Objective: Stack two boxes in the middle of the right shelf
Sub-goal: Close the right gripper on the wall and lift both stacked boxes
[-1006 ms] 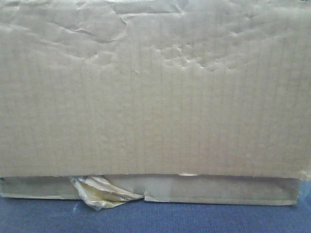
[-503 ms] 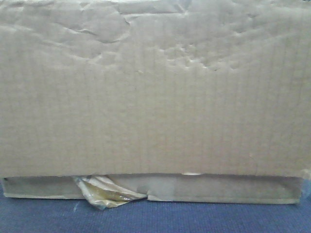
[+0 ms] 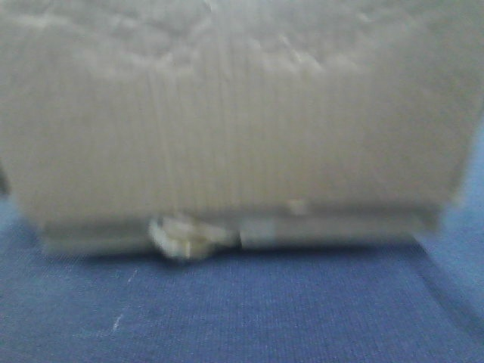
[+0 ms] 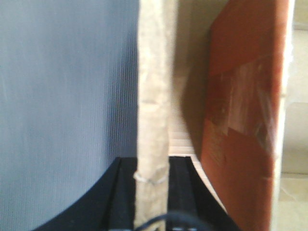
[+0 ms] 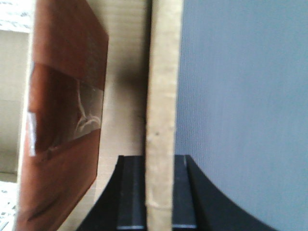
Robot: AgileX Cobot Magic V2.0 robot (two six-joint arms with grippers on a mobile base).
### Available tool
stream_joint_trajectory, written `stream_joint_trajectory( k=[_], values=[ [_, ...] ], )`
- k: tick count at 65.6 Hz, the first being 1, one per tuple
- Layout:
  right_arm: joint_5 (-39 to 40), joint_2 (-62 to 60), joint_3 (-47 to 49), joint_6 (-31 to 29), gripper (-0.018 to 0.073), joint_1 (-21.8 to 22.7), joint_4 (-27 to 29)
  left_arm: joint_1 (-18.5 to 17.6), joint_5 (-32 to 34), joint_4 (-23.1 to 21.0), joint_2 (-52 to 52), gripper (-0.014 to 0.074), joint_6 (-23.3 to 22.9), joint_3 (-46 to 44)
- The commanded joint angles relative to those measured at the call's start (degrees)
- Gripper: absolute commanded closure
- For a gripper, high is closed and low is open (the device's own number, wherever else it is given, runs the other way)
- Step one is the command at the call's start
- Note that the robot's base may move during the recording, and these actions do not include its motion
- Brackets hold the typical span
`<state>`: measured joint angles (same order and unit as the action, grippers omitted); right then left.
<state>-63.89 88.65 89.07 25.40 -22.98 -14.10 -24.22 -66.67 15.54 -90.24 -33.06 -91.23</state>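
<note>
We see the box [image 3: 234,128], upper centre of the front frame, smaller and blurrier than half a second ago with more blue surface [image 3: 242,318] below, so left gripper [image 4: 153,168] and right gripper [image 5: 160,166], each clamped on its wall, seem mid-lift, shelf unseen.

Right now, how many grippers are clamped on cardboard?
2. The left gripper pinches an upright cardboard wall in its wrist view; the right gripper pinches a second cardboard wall in its own view. Neither shows in the front view.
</note>
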Motion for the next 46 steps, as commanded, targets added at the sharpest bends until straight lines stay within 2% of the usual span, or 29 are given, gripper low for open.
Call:
stream_joint_trajectory(
  k=[1, 7, 11, 17, 29, 46],
  values=[
    [5.40, -0.86, 2.61, 0.18, 0.0718, -0.01, -3.44, 1.97, 3.60, 1.76, 1.06, 0.0708, -0.32, -3.04],
    [9.63, -0.86, 3.89, 0.30, 0.0718, -0.01, -3.95, 3.61, 6.63, 1.76, 1.06, 0.0708, 0.44, -5.28],
    [12.66, -0.86, 4.42, 2.70, 0.0718, -0.01, -4.80, 4.51, 8.70, 1.76, 1.06, 0.0708, 1.83, -6.70],
    [15.79, -0.86, 4.79, 8.08, 0.0718, -0.01, -8.34, 5.22, 11.64, 1.76, 1.06, 0.0708, 2.48, -8.14],
    [17.91, -0.86, 5.15, 12.49, 0.0718, -0.01, -14.16, 5.22, 16.48, 3.46, 1.06, 0.0708, 3.06, -9.10],
    [21.79, -0.11, 5.15, 13.96, 0.0718, 0.13, -18.28, 5.22, 19.67, 5.34, 1.21, 0.0708, 3.06, -9.56]
  ],
)
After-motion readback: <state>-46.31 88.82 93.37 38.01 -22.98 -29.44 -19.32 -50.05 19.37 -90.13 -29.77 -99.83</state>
